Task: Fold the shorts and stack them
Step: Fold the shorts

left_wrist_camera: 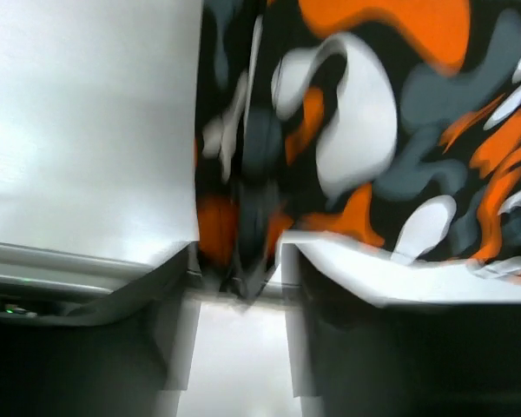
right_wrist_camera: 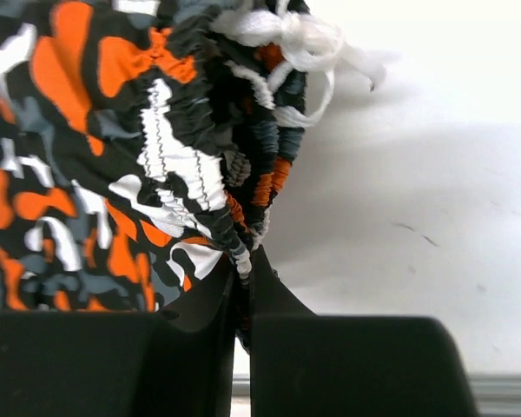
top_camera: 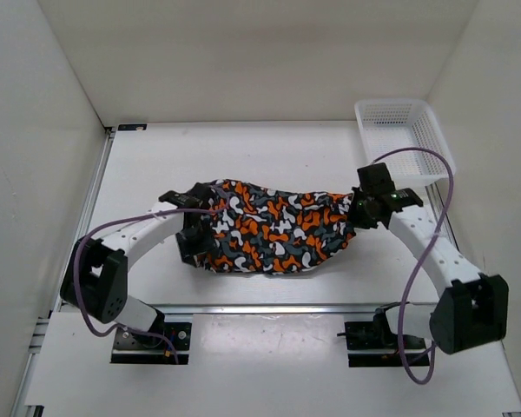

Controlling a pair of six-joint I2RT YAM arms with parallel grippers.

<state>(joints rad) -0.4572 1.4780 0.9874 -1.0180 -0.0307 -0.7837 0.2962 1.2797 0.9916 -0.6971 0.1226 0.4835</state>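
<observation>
Currently, right fingers (right_wrist_camera: 347, 365) pinching shorts (top_camera: 278, 230) waistband, left fingers (left_wrist_camera: 391, 347) parted around its edge

Top view: the shorts (top_camera: 273, 234) cover the centre of the table (top_camera: 243, 156), flanked by the left arm (top_camera: 143, 233) at frame left and the right arm (top_camera: 427, 241) at frame right. Bare surface lies open across the upper middle and upper left. The basket (top_camera: 391, 104) blocks the upper right corner; walls (top_camera: 35, 130) close three sides.
</observation>
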